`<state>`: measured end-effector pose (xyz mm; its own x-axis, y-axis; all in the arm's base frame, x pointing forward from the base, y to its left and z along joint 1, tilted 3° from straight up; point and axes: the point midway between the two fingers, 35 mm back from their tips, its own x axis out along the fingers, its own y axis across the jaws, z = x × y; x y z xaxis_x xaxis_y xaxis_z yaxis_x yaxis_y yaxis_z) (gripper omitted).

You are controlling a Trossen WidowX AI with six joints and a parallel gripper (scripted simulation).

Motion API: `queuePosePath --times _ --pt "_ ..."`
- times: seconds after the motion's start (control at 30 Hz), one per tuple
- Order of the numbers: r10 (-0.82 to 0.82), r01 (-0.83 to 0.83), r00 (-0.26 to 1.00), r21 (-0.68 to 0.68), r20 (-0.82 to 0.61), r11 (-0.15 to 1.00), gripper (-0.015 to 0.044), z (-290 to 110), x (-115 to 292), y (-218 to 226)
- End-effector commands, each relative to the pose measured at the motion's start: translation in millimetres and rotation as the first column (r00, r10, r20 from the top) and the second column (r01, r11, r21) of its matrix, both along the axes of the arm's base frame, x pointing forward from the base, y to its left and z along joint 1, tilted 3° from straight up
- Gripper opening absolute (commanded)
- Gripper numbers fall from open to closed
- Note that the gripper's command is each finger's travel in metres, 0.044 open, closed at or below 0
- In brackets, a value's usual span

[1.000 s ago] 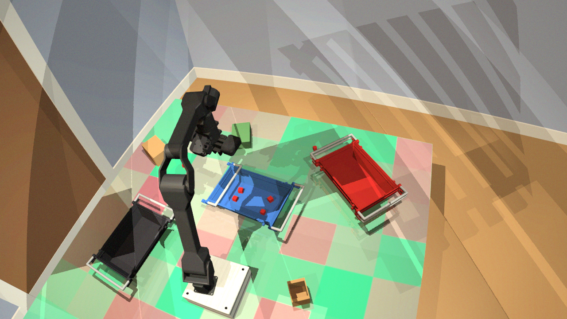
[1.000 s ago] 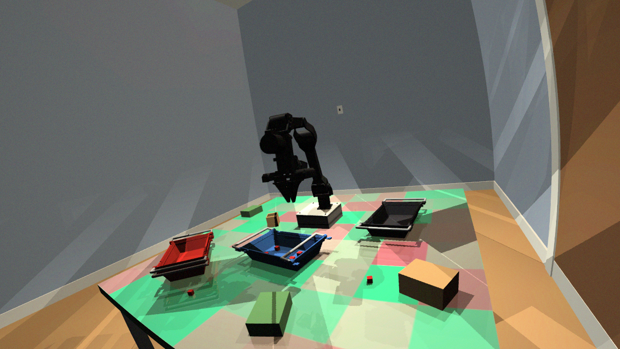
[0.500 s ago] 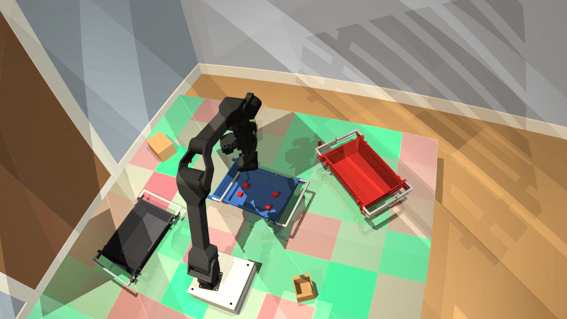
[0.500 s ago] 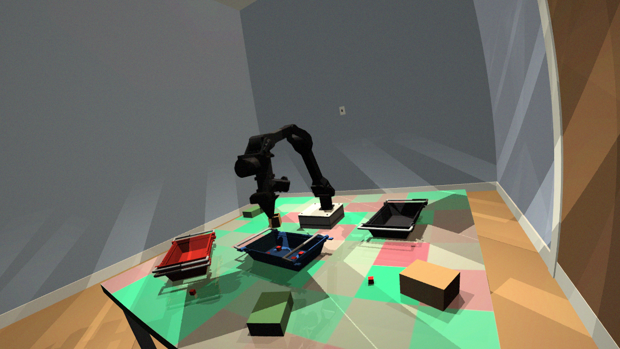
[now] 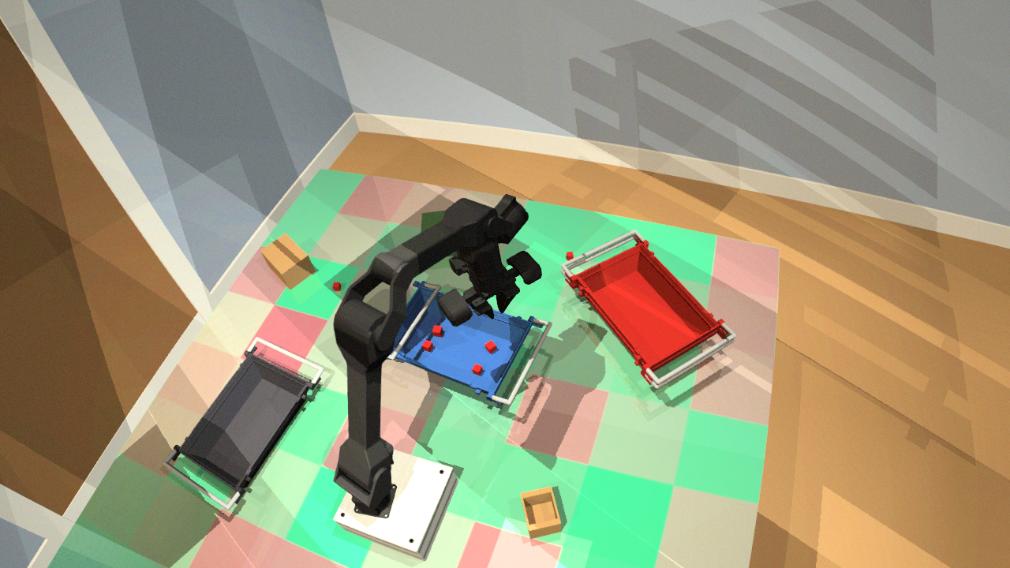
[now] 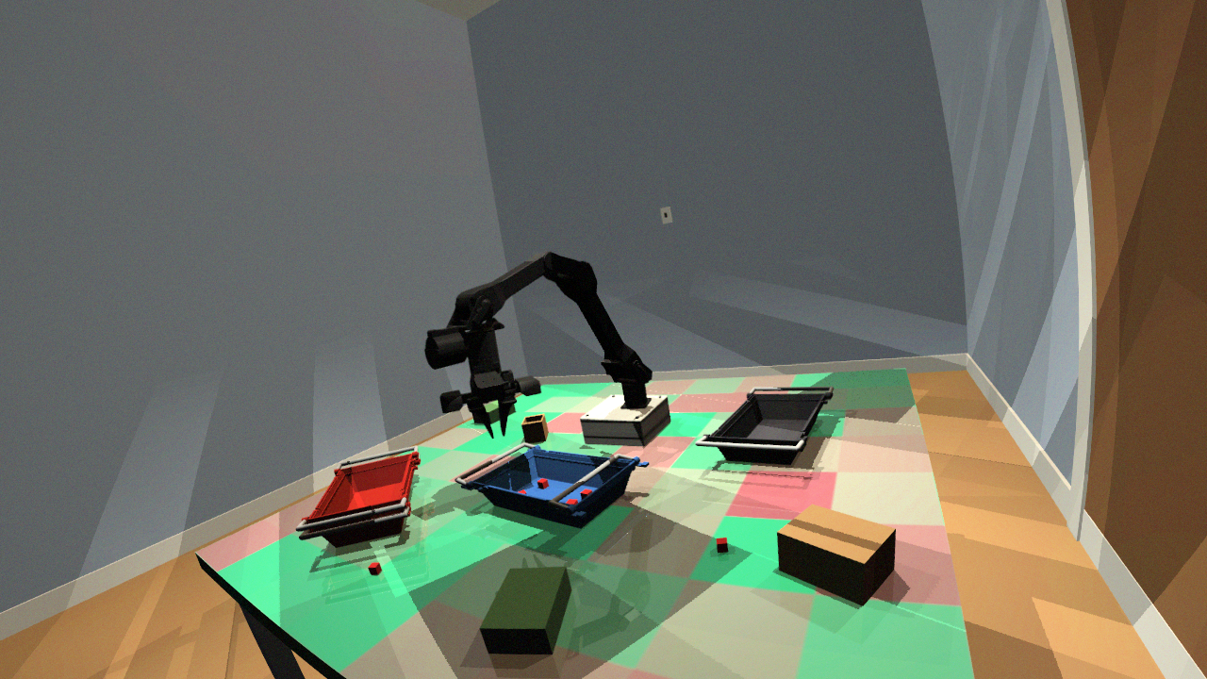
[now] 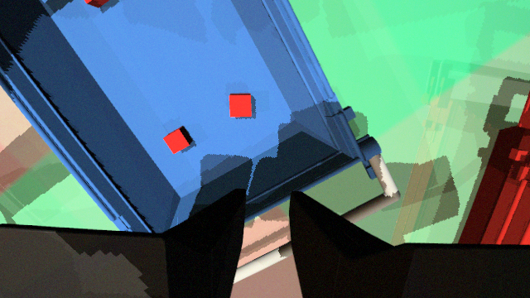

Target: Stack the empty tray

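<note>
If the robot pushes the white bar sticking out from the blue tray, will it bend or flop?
Probably no bending: the bar looks like a straight, stiff rod. It seems hinged at the blue tray corner, so it should swing as one piece. The tray holds only small red blocks, so a hard shove might slide it.

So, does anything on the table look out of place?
Yes. Two small red blocks lie loose on the table, one near the brown box, one by the red tray; the rest are in the blue tray.
</note>
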<state>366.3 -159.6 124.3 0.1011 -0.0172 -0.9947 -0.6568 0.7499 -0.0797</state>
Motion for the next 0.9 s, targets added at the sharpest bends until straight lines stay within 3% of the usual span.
queuePosePath --times 0.0,0.1,0.17,0.6,0.87 --pt "-0.663 0.665 0.747 0.070 -0.049 0.743 0.0087 -33.7 -33.9 -51.0" --pt "-0.808 0.810 0.586 0.078 -0.065 0.581 0.0087 -41.7 -45.5 -65.8" --pt "-0.836 0.838 0.544 0.080 -0.068 0.539 0.0087 -43.6 -48.3 -69.1" --pt "-0.836 0.838 0.544 0.080 -0.068 0.539 0.0087 -44.4 -48.2 -69.2" --pt "-0.836 0.838 0.544 0.080 -0.068 0.539 0.0087 -75.5 -45.0 -69.7"
